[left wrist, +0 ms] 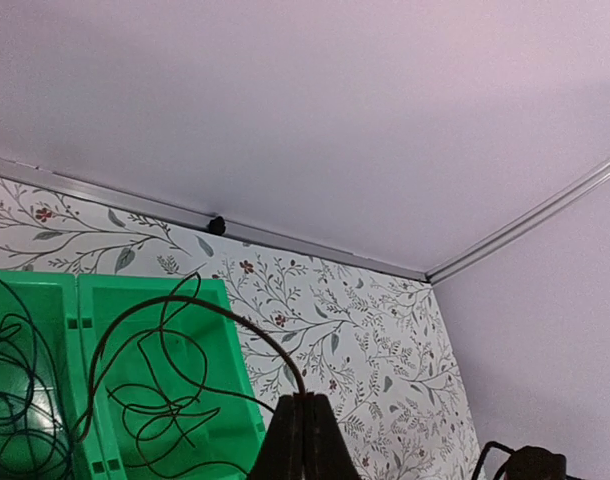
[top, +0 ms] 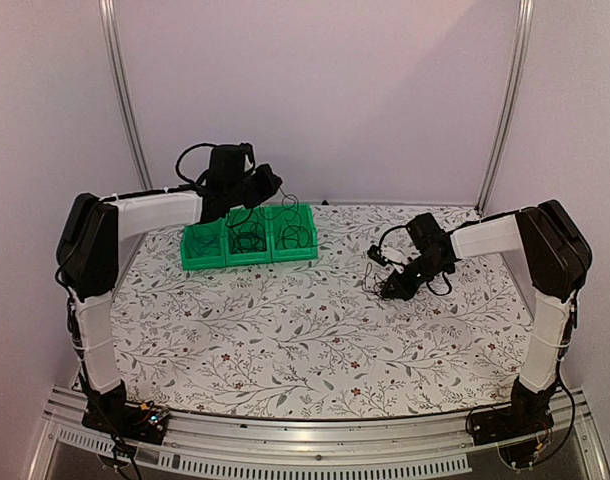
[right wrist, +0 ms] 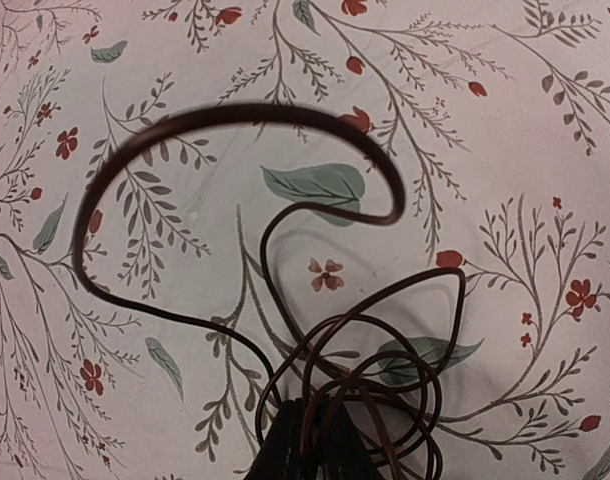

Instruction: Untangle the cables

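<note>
Cable (right wrist: 245, 108) pinched: left gripper (left wrist: 303, 402) above bins (top: 203, 258); right gripper (right wrist: 307, 415) low, slightly open.

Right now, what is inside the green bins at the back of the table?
Looped thin black cables lie in the middle bin and the right bin. The left bin holds some too, but the left arm covers part of it.

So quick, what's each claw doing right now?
Left gripper: closed, pinching a thin black cable that arches towards the green bins.
Right gripper: slightly open at a dark cable tangle.
</note>
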Robot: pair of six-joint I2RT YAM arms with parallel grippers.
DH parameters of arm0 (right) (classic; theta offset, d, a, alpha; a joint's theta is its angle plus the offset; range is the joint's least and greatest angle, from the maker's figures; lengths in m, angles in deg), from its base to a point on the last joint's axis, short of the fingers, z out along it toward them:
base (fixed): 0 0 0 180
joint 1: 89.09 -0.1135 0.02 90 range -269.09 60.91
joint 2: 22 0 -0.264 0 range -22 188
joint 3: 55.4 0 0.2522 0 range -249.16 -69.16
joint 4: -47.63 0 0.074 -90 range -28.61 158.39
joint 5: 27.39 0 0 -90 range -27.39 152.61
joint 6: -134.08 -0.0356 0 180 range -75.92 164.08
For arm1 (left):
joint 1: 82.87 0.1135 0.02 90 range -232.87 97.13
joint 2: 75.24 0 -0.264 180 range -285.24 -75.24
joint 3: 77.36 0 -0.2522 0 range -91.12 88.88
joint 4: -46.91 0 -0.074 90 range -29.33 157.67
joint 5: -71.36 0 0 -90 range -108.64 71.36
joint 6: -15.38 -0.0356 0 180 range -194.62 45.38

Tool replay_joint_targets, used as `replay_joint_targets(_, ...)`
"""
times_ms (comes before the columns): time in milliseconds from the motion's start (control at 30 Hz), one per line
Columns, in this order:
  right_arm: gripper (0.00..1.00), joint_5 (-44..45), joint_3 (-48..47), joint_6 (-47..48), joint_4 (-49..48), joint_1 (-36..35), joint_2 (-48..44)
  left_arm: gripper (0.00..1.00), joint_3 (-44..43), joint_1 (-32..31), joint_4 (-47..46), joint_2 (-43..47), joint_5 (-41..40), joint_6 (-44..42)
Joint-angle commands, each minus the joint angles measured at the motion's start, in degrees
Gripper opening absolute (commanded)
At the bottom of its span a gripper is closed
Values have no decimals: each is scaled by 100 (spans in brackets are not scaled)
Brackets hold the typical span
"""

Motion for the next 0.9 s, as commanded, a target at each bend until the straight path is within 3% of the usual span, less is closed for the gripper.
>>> replay_joint_targets(0, 11, 86, 46, -45, 406, 37, -11, 0, -116, 51, 634, -60, -562, 40)
replay_joint_targets(233, 11, 92, 99, -73, 405, 38, -29, 0, -1282, 43, 643, -1074, -27, -166)
replay_joint_targets(467, 11, 112, 103, -64, 433, 51, -35, 0, -2308, -9, 428, -2138, 656, 214)
replay_joint_targets(733, 11, 78, 85, -90, 396, 88, -12, 0, -2536, -109, -99, -2593, 1866, 564)
replay_joint_targets(867, 11, 43, 47, -99, 396, 94, 38, 0, -2102, -116, 135, -2264, 1707, 397)
